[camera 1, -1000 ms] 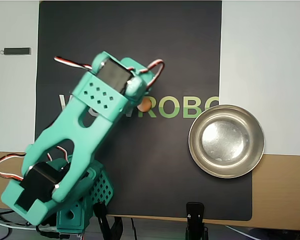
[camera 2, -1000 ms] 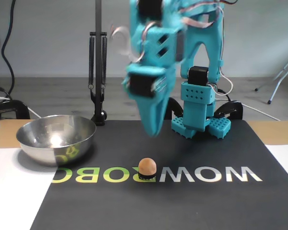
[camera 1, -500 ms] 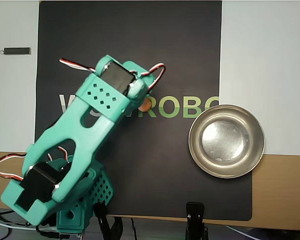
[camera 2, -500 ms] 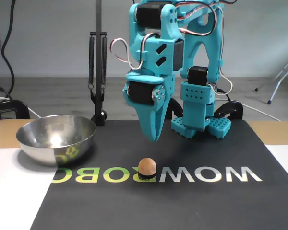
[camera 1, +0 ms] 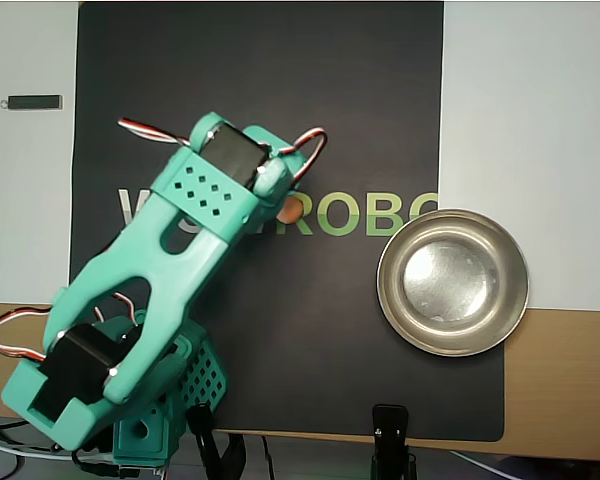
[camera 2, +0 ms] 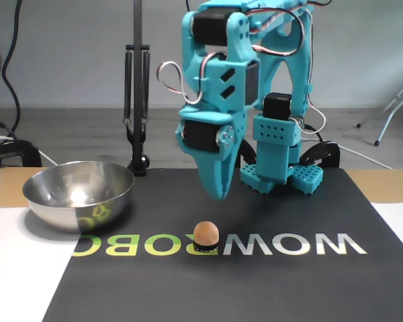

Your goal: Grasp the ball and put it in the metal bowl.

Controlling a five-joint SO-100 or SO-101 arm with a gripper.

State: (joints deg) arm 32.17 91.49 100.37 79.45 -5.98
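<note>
**Teal arm above the ball on the dark mat**

A grey wall stands behind the table, and a dark mat (camera 2: 269, 282) with green and white letters covers the middle of the surface, with white sheets at its two sides.

The gripper (camera 2: 218, 191) points down and hangs in the air, a little behind and above the ball (camera 2: 205, 233) in the fixed view. Its fingers look pressed together into one teal tip and nothing is between them. In the overhead view the arm's body covers the gripper completely, so there its tip is not visible.

The ball rests on the mat, on a small dark base, among the printed letters. In the overhead view most of the orange ball (camera 1: 292, 209) appears beside the arm's edge; only a small part is hidden.

The metal bowl (camera 2: 78, 194) is empty and stands well apart from the ball, on the mat's edge, partly on the white sheet. Between the ball and the metal bowl (camera 1: 453, 281) the mat is free.

A small dark bar (camera 1: 33, 102) lies on the white sheet, far from the ball, on the side opposite to the bowl.
</note>
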